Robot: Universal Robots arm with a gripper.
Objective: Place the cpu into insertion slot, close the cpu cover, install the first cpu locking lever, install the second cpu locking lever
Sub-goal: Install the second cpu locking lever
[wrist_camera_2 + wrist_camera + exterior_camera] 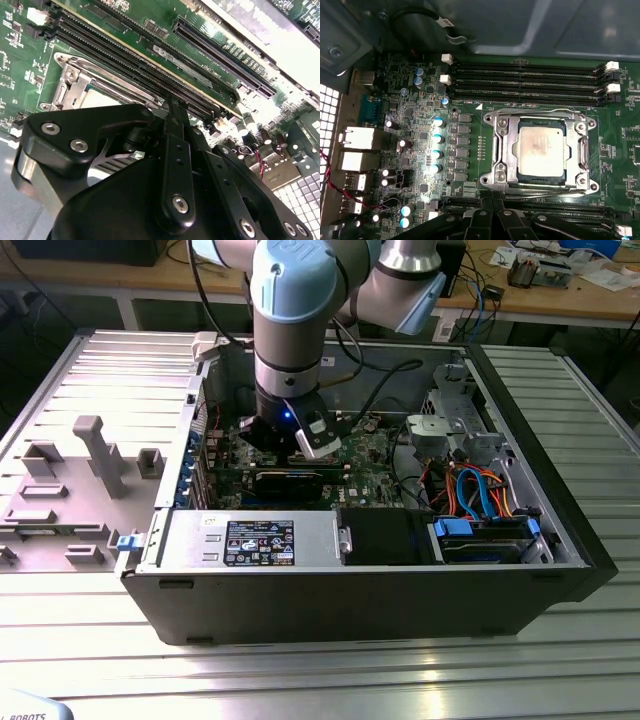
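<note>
One view — the first wrist view — shows the cpu [541, 151] seated under the closed cpu cover [506, 150] just beyond the gripper [492, 212], fingers pressed together, memory slots [525, 80] farther off.

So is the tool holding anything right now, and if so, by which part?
No, it holds nothing. In the first wrist view the cpu already sits in the insertion slot under the cpu cover, so the tool isn't carrying it.

The open computer case [400, 590] lies on the ribbed metal surface [300, 680]. Inside it, a labelled power supply [250, 540] runs along the near wall, with orange and blue cables [480, 490] close beside a blue-tabbed drive bay [480, 538]. Grey fixture blocks [95, 455] stand outside the case.
</note>
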